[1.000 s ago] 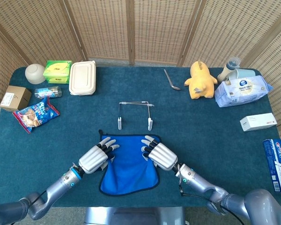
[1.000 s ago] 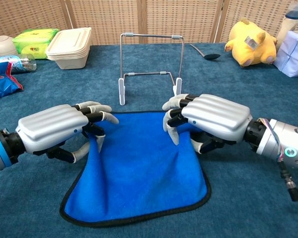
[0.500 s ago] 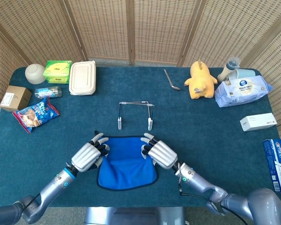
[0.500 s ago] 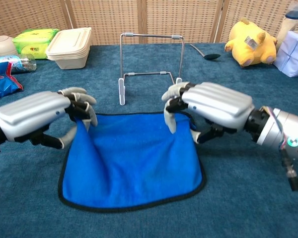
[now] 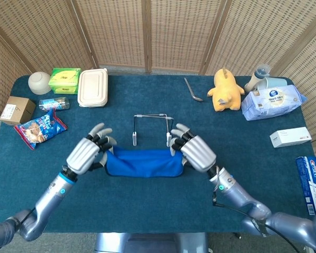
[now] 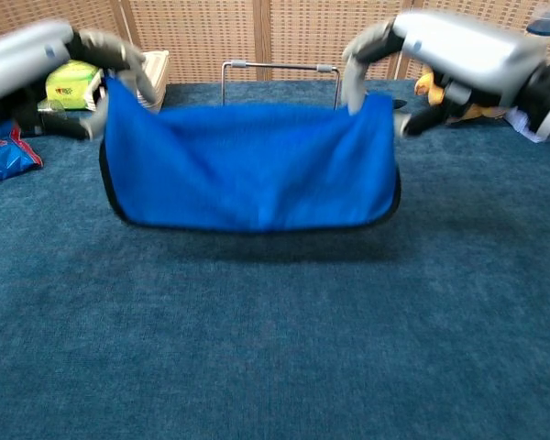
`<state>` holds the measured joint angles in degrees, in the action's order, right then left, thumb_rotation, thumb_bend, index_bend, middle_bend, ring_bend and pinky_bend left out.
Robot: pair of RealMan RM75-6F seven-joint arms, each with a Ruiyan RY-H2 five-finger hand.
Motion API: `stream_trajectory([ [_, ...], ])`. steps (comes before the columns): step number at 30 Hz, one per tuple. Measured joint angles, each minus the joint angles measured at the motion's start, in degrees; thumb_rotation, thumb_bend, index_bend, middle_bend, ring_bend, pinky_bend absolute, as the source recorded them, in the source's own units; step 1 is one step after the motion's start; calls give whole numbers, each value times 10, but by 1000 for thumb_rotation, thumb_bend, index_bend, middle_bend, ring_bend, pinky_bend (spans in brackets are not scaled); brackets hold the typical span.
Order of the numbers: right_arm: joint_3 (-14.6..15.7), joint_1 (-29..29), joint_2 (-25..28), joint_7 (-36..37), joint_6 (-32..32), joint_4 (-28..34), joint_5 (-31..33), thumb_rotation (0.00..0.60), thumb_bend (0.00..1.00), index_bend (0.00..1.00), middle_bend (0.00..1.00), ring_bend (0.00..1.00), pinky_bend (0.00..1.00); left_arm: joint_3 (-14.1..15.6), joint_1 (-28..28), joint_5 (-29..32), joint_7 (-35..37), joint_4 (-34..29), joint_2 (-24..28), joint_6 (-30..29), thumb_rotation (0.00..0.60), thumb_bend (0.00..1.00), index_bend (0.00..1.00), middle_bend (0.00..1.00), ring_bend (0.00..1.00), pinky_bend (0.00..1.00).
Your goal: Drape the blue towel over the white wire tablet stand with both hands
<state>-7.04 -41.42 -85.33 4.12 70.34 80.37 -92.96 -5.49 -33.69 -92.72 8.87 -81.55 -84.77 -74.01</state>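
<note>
The blue towel with a dark edge hangs in the air above the dark teal felt tabletop, stretched between both hands and clear of the surface. The left hand pinches the towel's upper left corner between thumb and fingers, with its other fingers slightly spread; the right hand pinches the upper right corner in the same way. In the chest view the towel sags a little in the middle and casts a shadow on the table below, while the left hand and right hand appear at the top of the frame.

The white wire tablet stand stands upright just behind the towel, between the 2 hands and not touching the cloth; its top bar shows above the towel's upper edge.

Further back sit a cream lidded food container, a green packet, a yellow plush toy and a metal spoon.
</note>
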Motion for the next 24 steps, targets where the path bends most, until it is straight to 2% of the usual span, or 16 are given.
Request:
stream_trajectory([
  [5,-42,-4,49,-7,-11,46,43,600,490,920,437,190,133,-42,-15,25,33,-10,13,-4,600,683,759,396,185,1],
  [11,-82,-12,91,-9,-28,74,85,600,491,917,437,190,133,-86,-36,59,59,-21,23,4,600,670,758,395,184,1],
  [17,-117,-23,110,-6,-41,73,123,600,492,916,437,190,133,-133,-64,97,81,-22,16,16,600,648,751,385,177,1],
  [24,-133,-38,111,-3,-57,45,150,600,488,913,437,190,133,-166,-94,128,89,-2,-8,25,600,636,749,382,176,0],
])
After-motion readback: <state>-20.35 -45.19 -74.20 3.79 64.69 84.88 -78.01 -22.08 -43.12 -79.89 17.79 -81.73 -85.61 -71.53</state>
